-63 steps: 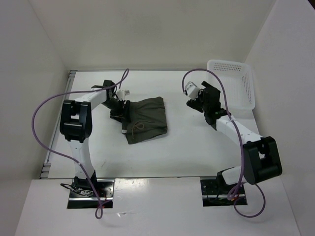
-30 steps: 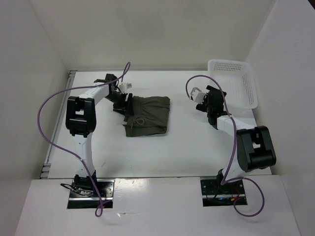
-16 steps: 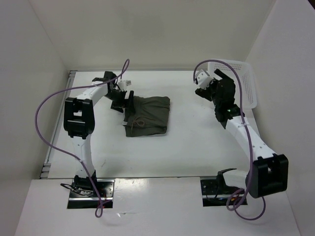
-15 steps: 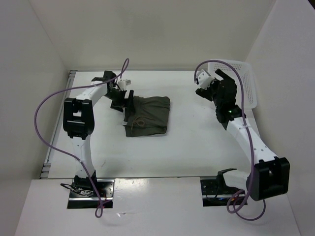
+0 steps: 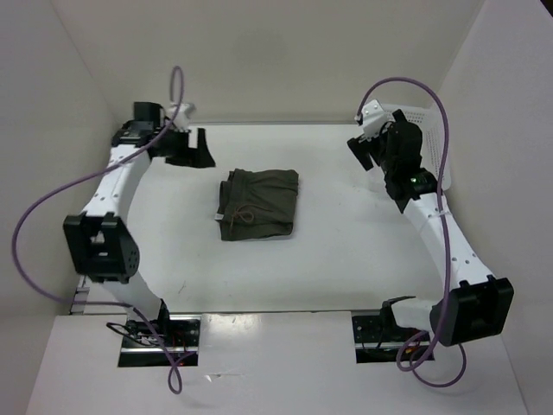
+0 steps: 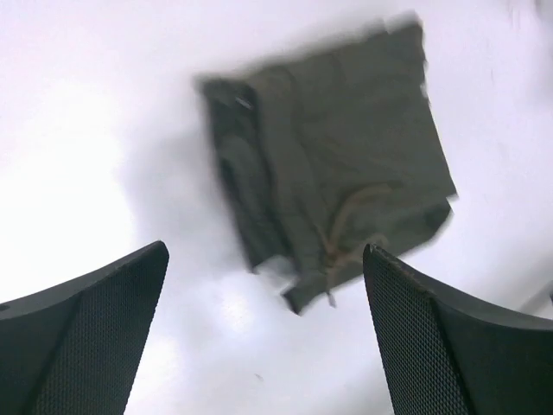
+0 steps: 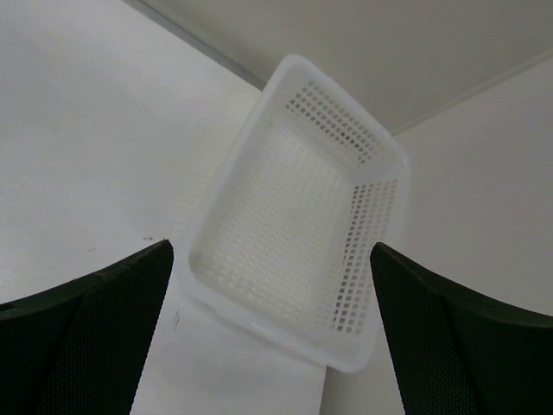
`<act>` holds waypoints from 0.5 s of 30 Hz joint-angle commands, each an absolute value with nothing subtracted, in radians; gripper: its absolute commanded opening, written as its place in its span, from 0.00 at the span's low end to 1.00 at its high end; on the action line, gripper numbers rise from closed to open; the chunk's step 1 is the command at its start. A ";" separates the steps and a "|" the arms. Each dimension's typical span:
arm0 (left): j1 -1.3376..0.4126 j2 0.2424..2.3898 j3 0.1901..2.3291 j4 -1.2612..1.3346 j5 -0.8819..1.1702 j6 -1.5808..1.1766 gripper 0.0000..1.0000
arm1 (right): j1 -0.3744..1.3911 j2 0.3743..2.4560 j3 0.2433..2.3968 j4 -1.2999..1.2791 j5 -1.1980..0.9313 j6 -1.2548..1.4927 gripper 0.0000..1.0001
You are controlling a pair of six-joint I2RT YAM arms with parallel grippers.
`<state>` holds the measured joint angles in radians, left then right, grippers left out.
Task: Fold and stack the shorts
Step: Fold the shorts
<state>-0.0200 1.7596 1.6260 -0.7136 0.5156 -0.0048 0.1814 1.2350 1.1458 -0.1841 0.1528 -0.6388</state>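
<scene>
Top external view: found the shorts (image 5: pixel 257 204) lying mid-tabletop (image 5: pixel 346 251) as a compact folded rectangle, drawstring uppermost, touched by nothing. Noted the left claw (image 5: pixel 192 151) gone from the cloth's left edge, its place half a second ago. Now raised toward the far left corner, well apart from the cloth, jaws spread wide and empty. Confirmed in the left wrist view: cloth seen below, between the parted fingers, no contact. Noted the right claw (image 5: pixel 370 149) likewise released and empty, swung further toward the basket (image 7: pixel 294 233). Saw nothing inside the basket in the right wrist view. Read as fold finished and let go. Judged still to do: stacking the bundle, perhaps into that basket; cannot tell where. Worth minding the fold springing loose at the next pickup.
</scene>
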 commanded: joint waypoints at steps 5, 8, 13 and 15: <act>0.323 1.391 1.376 -0.538 0.407 0.000 1.00 | -0.012 1.312 1.302 -0.627 0.001 -0.390 1.00; 0.463 1.342 1.280 -0.538 0.417 0.000 1.00 | -0.035 1.248 1.214 -0.652 -0.002 -0.390 1.00; 0.528 1.321 1.181 -0.509 0.495 0.000 1.00 | -0.044 1.180 1.128 -0.652 0.031 -0.419 1.00; 0.528 1.321 1.192 -0.500 0.509 0.000 1.00 | -0.035 1.170 1.127 -0.631 0.124 -0.336 1.00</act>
<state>0.5297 1.3376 1.1664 -0.5518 0.4374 -0.0055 -0.0418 1.2160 1.1305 -0.6338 0.0605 -0.4091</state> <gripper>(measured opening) 1.000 0.994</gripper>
